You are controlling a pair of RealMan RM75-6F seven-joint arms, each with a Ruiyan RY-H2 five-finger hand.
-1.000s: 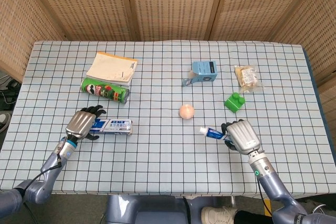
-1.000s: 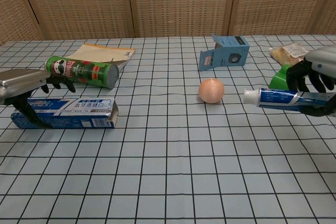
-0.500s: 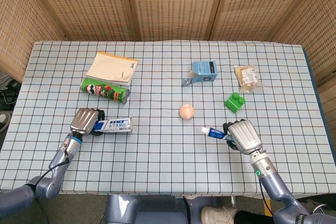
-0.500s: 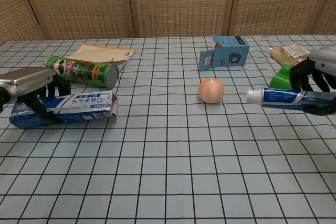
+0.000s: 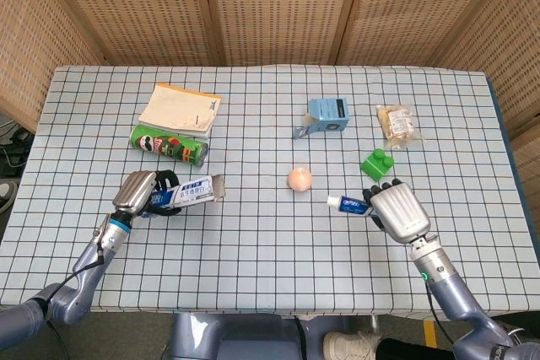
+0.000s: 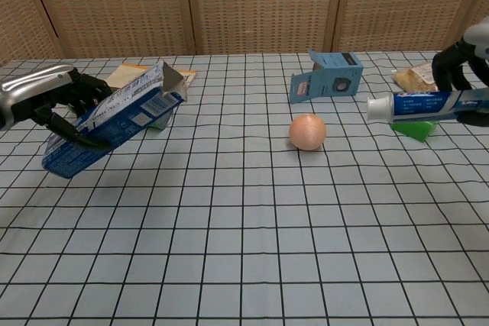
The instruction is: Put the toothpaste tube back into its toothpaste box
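My left hand (image 5: 139,191) (image 6: 47,101) grips the blue-and-white toothpaste box (image 5: 192,191) (image 6: 114,118) and holds it off the table, tilted, its open flap end up and toward the middle. My right hand (image 5: 396,211) (image 6: 467,59) holds the white-and-blue toothpaste tube (image 5: 348,204) (image 6: 429,104) above the table at the right. The tube lies level with its white cap (image 6: 377,108) pointing left. A wide stretch of table separates tube and box.
A peach-coloured ball (image 5: 299,179) (image 6: 307,131) lies between the hands. Behind it stands an open blue carton (image 5: 325,115) (image 6: 330,78). A green block (image 5: 378,163), a snack packet (image 5: 396,124), a green chips can (image 5: 167,144) and a booklet (image 5: 179,107) lie further back.
My left hand has lifted the box off the table and tilted its open end upward. My right hand has raised the tube and carried it slightly back.
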